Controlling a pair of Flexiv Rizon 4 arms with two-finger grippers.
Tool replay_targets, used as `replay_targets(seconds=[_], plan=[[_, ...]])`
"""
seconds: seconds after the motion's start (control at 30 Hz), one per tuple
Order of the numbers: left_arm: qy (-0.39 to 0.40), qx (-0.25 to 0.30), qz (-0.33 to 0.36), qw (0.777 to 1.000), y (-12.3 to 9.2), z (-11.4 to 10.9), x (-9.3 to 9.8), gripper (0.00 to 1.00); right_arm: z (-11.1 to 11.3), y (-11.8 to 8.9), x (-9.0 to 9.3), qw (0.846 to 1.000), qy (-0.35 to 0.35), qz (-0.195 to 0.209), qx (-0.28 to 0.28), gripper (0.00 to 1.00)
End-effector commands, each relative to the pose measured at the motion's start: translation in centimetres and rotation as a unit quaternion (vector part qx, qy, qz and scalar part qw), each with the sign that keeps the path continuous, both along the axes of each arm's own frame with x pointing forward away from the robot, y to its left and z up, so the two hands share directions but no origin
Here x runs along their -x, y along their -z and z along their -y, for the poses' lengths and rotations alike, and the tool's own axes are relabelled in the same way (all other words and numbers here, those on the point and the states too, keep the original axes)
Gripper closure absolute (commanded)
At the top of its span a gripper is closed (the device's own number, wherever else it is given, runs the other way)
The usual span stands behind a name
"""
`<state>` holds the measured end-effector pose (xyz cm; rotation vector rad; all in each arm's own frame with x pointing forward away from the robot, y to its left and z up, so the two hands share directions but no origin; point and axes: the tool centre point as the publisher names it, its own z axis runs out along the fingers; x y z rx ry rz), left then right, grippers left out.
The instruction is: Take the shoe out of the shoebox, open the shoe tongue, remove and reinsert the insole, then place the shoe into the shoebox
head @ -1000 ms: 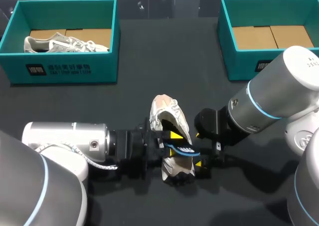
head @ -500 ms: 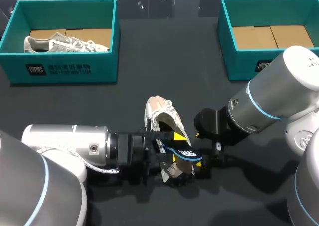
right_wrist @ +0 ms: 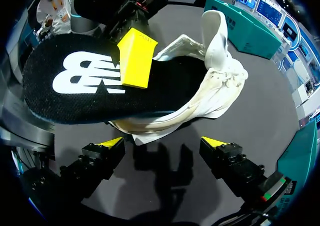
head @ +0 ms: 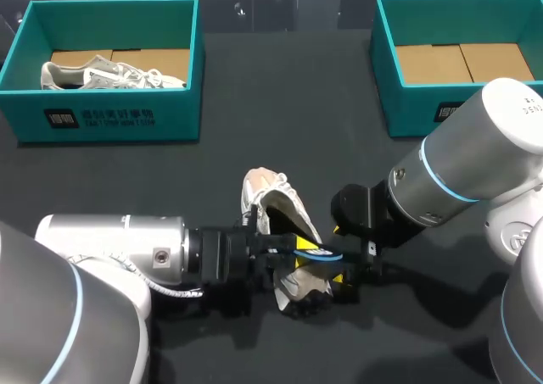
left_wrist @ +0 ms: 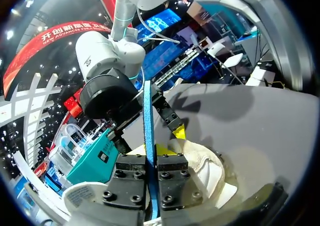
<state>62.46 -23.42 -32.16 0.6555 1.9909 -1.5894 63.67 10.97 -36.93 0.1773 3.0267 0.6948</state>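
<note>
Shifted towards the left arm since a second ago, the white and beige mesh shoe (head: pixel 265 196) now lies lower on the black desk (head: pixel 254 104), and the black blue-edged foam insole (right_wrist: pixel 75 86) has been turned more edge-on. The insole is pinched in the closed left claw (left_wrist: pixel 153 151), its front apparently inside the shoe, so reinsertion seems under way. The right claw (right_wrist: pixel 162 143) is held wide open and empty near the heel

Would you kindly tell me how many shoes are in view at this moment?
2. A grey shoe lies in the left shoebox; a white shoe is at the table's front middle. The right shoebox looks empty; none seems hidden.
</note>
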Motion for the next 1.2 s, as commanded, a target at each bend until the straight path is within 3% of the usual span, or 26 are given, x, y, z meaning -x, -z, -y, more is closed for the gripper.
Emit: replay_targets(seconds=[0.03,0.33,0.5,0.53,0.57,0.93,1.0,1.1,1.2], plan=[[-0.010,-0.005,0.002,1.000,0.8,-0.2,-0.3,1.00,0.1,0.0,0.1,1.000,0.000,0.001,0.000,0.00],[-0.029,-0.025,0.009,0.999,2.4,-1.0,-1.9,1.00,0.1,0.0,0.1,1.000,0.000,0.001,0.000,0.00],[-0.029,-0.021,0.004,0.999,1.6,-1.2,-1.5,1.00,0.1,0.0,0.1,1.000,0.000,0.001,0.000,0.00],[-0.028,-0.018,0.003,0.999,1.3,-1.2,-1.3,0.84,0.1,0.0,0.1,1.000,0.000,0.001,0.000,0.00],[-0.027,-0.016,0.003,1.000,0.9,-1.2,-1.2,0.78,0.1,0.0,0.1,1.000,0.000,0.001,0.000,0.00],[-0.012,-0.003,-0.003,1.000,-1.5,-0.8,0.7,0.71,0.1,0.0,0.1,1.000,0.000,0.001,0.000,0.00],[-0.008,-0.008,-0.002,1.000,-1.3,-0.5,0.8,0.73,0.1,0.0,0.1,1.000,0.000,0.001,0.000,0.00],[-0.007,-0.018,-0.001,1.000,-0.7,-0.1,0.5,1.00,0.1,0.0,0.1,1.000,0.000,0.001,0.000,0.00],[-0.013,-0.028,0.005,1.000,0.2,-0.1,0.0,1.00,0.1,0.0,0.1,1.000,0.000,0.001,0.000,0.00]])
